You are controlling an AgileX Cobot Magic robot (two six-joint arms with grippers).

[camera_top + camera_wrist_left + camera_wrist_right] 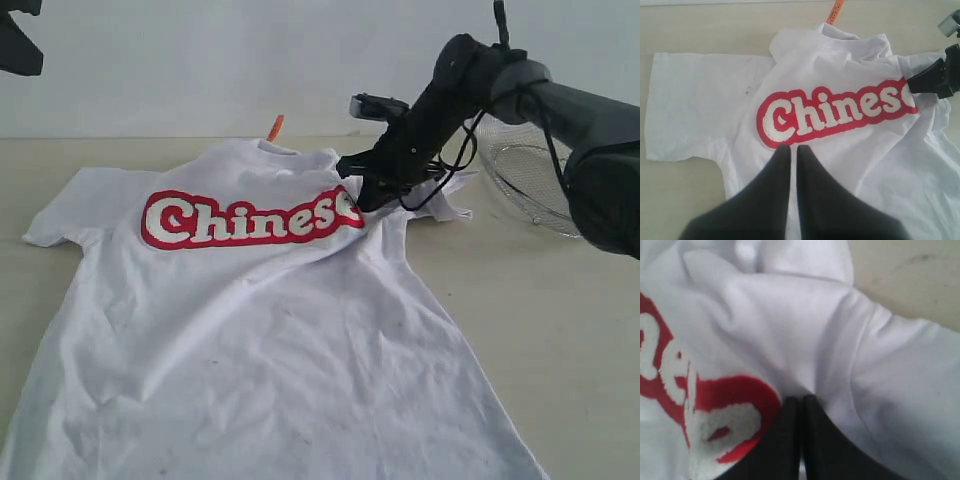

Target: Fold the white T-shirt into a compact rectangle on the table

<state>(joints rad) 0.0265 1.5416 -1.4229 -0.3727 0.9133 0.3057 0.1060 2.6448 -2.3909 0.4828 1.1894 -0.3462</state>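
Right tool [364,200] on white T-shirt [270,340] (shut)

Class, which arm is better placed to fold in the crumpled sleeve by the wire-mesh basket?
Right: right gripper, shut, touches the white cotton T-shirt beside that sleeve; left gripper hovers high, off to the left.

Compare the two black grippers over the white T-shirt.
The left black gripper hangs well above the white printed cotton T-shirt, touching nothing; the right black gripper is down at the last letter of the red-outlined lettering. No cloth gathers at the left one; folds bunch round the right one's tips. Both are shut.
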